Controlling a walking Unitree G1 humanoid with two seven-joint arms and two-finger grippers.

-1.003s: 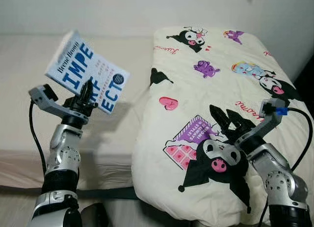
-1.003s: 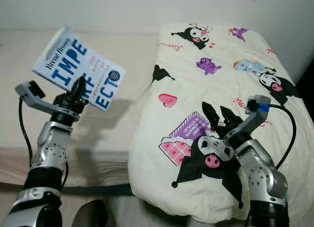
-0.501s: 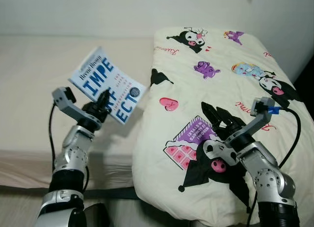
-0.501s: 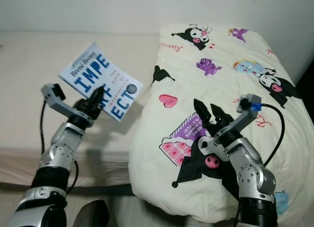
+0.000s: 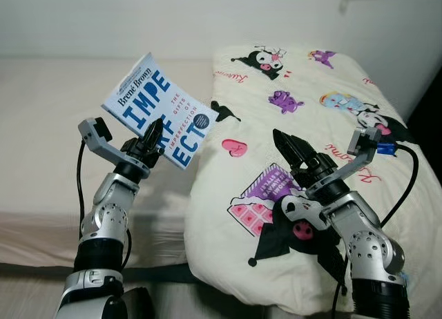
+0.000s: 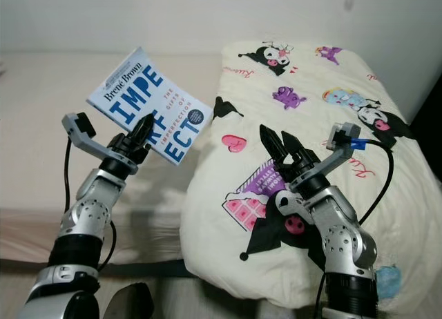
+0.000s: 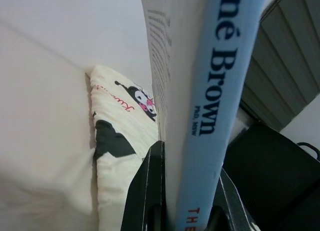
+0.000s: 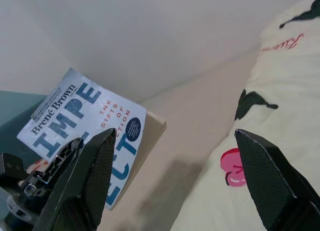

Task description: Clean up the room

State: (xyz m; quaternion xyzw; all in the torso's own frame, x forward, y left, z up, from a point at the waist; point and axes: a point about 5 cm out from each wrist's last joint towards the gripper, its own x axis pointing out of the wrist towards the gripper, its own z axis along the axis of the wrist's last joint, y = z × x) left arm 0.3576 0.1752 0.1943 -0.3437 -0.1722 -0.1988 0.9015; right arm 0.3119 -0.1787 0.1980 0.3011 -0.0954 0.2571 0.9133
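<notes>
Swung toward the duvet point(image 5: 304, 146), the book point(image 5: 160, 112) is pinched at its lower edge by the left tool point(image 5: 150, 141), upright above the bed point(image 5: 48, 126), likely for handover. Just right of it, the right tool point(image 5: 293, 152) hovers, fingers spread.

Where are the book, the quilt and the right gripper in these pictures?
book point(image 5: 157, 110), left eye view, on the front cover.
quilt point(image 5: 304, 81), left eye view, on a bare cream patch near its far end.
right gripper point(image 5: 291, 147), left eye view, midway between its open fingers.
</notes>
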